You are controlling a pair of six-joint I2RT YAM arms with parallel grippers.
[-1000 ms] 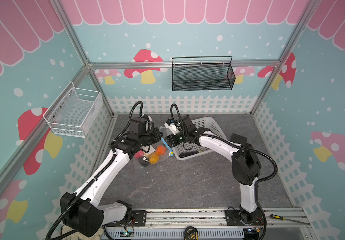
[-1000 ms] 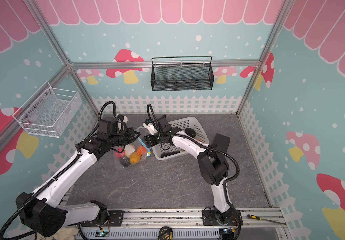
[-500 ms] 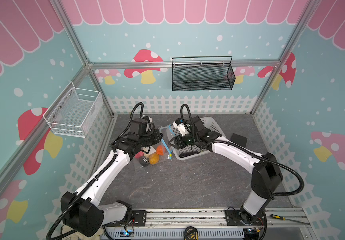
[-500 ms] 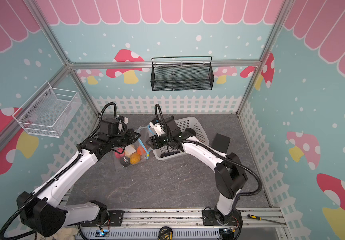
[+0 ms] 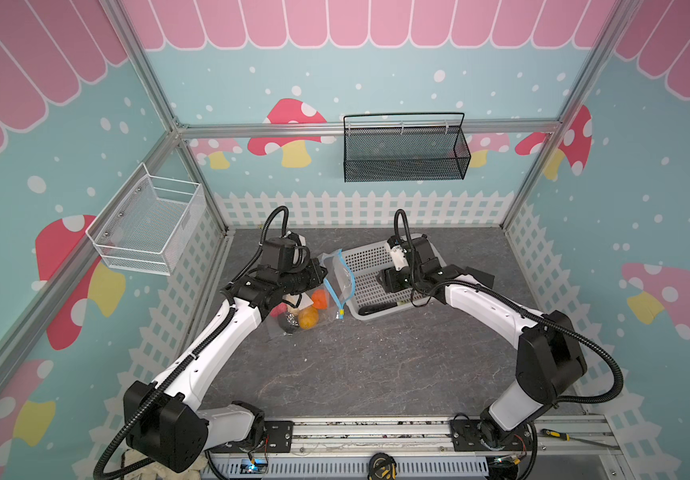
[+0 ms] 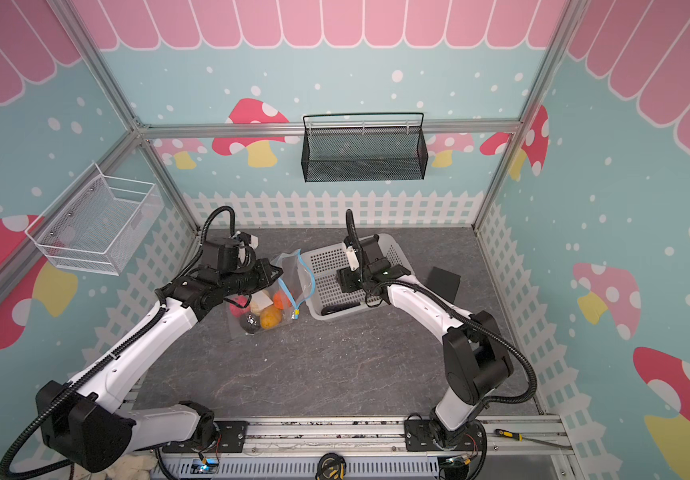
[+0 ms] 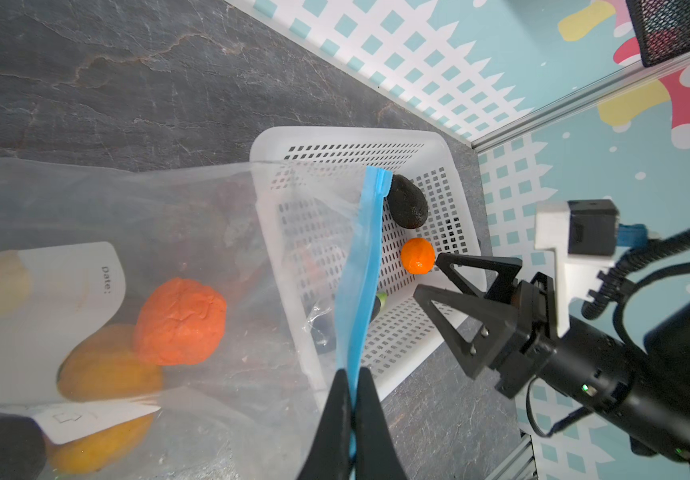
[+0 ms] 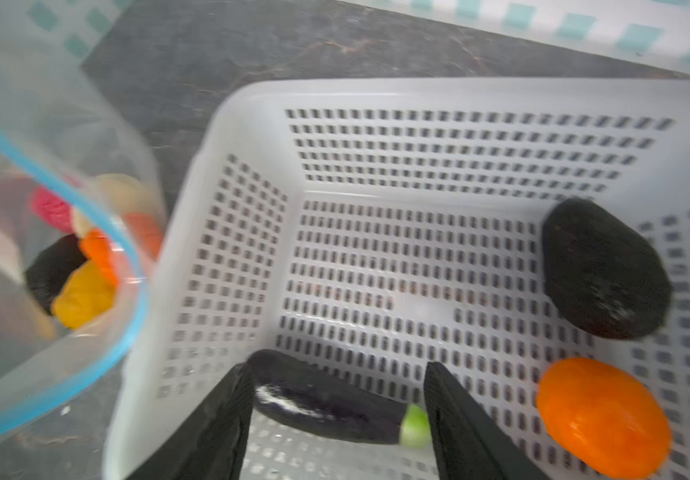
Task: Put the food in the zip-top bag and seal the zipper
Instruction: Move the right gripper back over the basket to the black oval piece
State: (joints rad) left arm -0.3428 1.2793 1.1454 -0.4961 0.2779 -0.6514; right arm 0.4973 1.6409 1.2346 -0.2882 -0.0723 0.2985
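The clear zip-top bag point(image 5: 337, 276) stands with its mouth open beside the white basket point(image 5: 362, 257). My left gripper point(image 7: 351, 374) is shut on the blue zipper point(image 7: 366, 249) and holds that edge up. Inside the bag lie an orange-red lump point(image 7: 181, 320), a yellow-orange piece point(image 7: 106, 365), a pink-red one point(image 8: 50, 205) and a black one point(image 8: 50, 266). My right gripper point(image 8: 337, 370) is open above the basket, well over the long dark green-tipped piece point(image 8: 326, 399). A black lump point(image 8: 601, 270) and a bright orange food point(image 8: 601, 415) also lie in the basket.
A black mesh basket point(image 5: 405, 153) hangs on the back wall and a white wire basket point(image 5: 148, 226) on the left wall. A black box point(image 6: 443, 282) sits behind the right arm. The picket-fence walls close in the grey table.
My right gripper has swung from the bag's mouth to the right over the basket, its jaws still apart. The left gripper kept its hold on the zipper.
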